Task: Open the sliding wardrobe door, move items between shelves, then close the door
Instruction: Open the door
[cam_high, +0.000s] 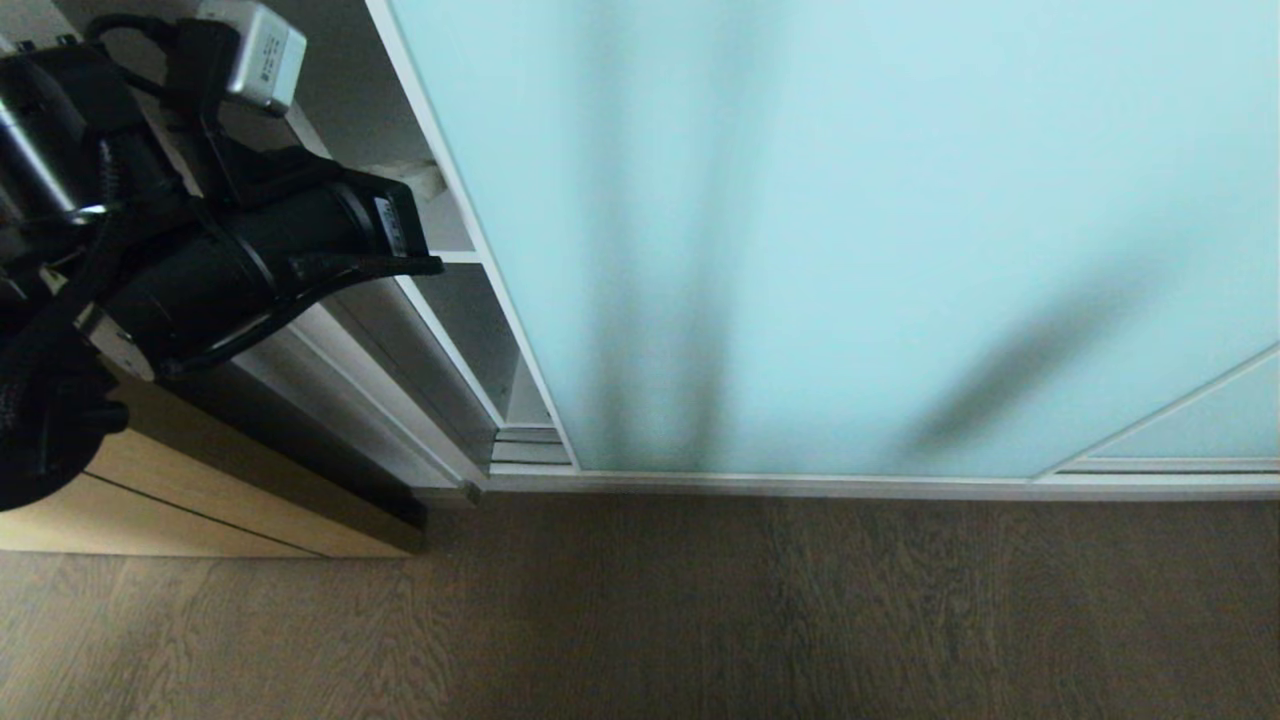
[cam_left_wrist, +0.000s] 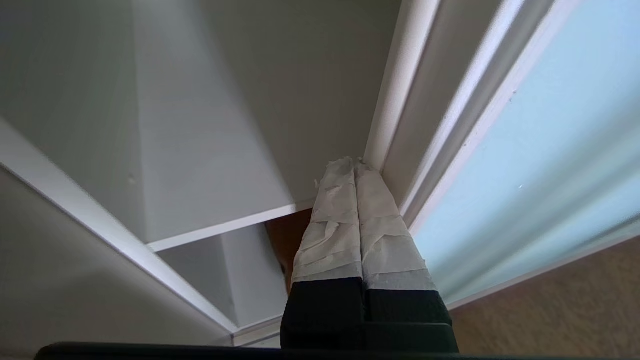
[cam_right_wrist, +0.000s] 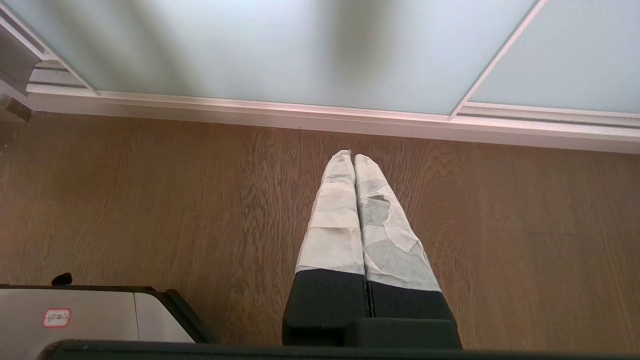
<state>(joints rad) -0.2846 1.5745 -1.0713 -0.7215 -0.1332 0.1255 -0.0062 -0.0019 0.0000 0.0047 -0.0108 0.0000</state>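
Head view: the door (cam_high: 850, 230) fills the frame above the floor (cam_high: 700, 610); the left end effector (cam_high: 425, 265) reaches into the open gap beside its edge. Left wrist view: it is clenched, empty, its tips by the door frame, above a shelf (cam_left_wrist: 225, 227). Right wrist view: the right end effector (cam_right_wrist: 354, 157), clenched and empty, hangs over the floor.

Sliding wardrobe door (cam_high: 850, 230): frosted pale aqua-blue glass, thin silver-white frame, right of frame.
Shelves (cam_high: 455, 257): matte white, grey in shade, upper left.
Floor (cam_high: 700, 610): grey-brown wood grain, bottom.
Cabinet (cam_high: 150, 500): tan wood, lower left.
Left gripper (cam_left_wrist: 355, 162): black body, white-taped fingers (cam_left_wrist: 335, 220).
Right gripper (cam_right_wrist: 352, 154): same colouring.
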